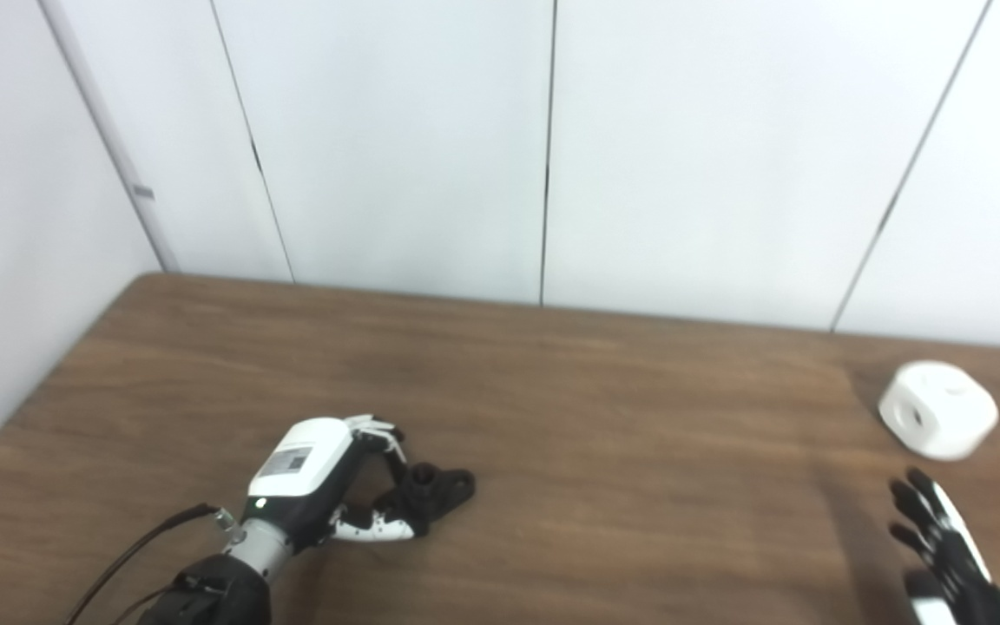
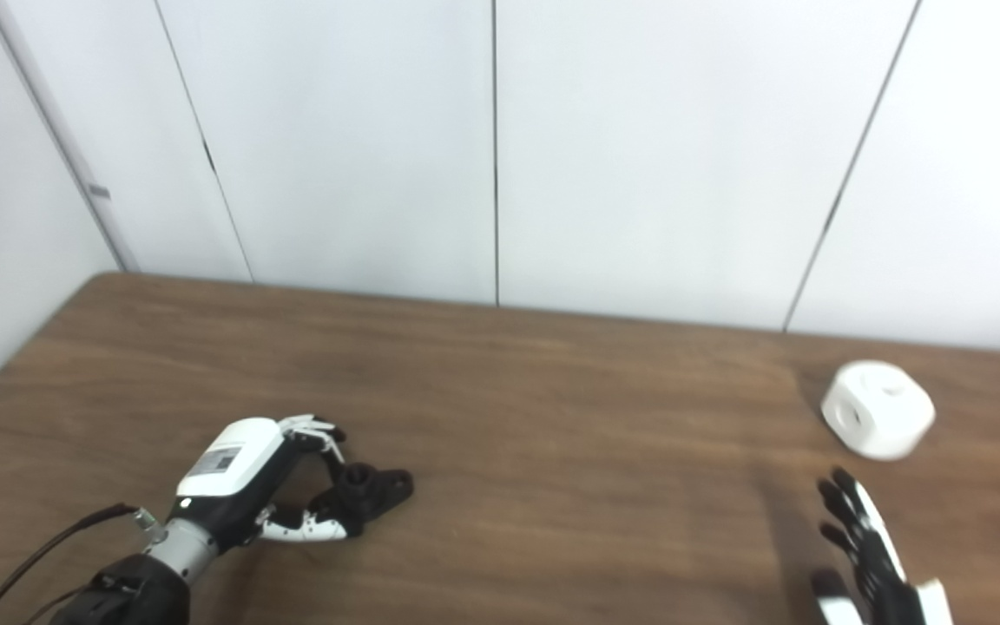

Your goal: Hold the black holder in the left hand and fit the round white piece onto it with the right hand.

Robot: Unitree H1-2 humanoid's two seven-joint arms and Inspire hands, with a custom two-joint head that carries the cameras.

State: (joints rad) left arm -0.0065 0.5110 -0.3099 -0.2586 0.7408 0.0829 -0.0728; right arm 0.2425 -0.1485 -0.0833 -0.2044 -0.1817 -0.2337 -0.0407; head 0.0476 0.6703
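Neither step is finished: the left hand (image 1: 326,477) curls around the black holder (image 1: 430,490) lying on the table (image 1: 595,451), while the right hand (image 1: 943,547), fingers spread and empty, sits just short of the round white piece (image 1: 938,410) far right of the holder.

Setting: a test or laboratory room. A brown wood-grain table (image 1: 604,408) is set against plain white wall panels (image 1: 396,148) divided by thin dark seams, with a further white wall at the left. No household furnishing is shown.
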